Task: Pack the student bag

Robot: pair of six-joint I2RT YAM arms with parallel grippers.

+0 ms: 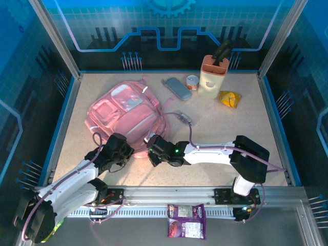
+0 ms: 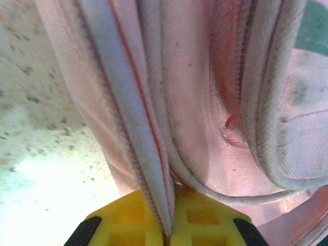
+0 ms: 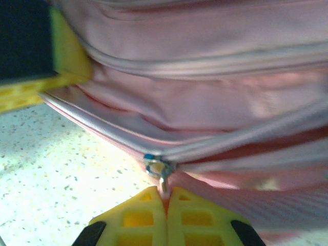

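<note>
Spreading across most of the top view, the speckled beige tabletop (image 1: 225, 128) carries most other things. The student bag (image 1: 125, 110), pink with a clear window panel and pale trim, lies flat in the left-centre of that frame, its lower edge toward the arms.

Both arms reach in from the bottom of the frame and meet at that lower edge. The left gripper (image 1: 122, 149) sits near the middle of the bag's lower edge. In the left wrist view its (image 2: 168, 225) yellow fingers are pressed together at the bottom centre, pinching a fold of pink fabric with a pale zipper band. The right gripper (image 1: 152, 149) sits just right of it in the top view. In the right wrist view it (image 3: 166, 205) is closed tight on the zipper pull (image 3: 163, 179), which hangs from a small metal slider (image 3: 154, 166) at the centre of the frame. A yellow and black block (image 3: 31, 61) in that view's upper left is probably the other gripper's finger, though it is too blurred to be sure.

In the upper right of the top view stands a cream knife block (image 1: 214, 76) with dark handles. Left of it lie a grey pencil case (image 1: 176, 88) and a small tin (image 1: 192, 82). A yellow packet (image 1: 230, 98) lies just below and right of the block. A purple packet (image 1: 186, 220) rests at the bottom centre, by the rail.
</note>
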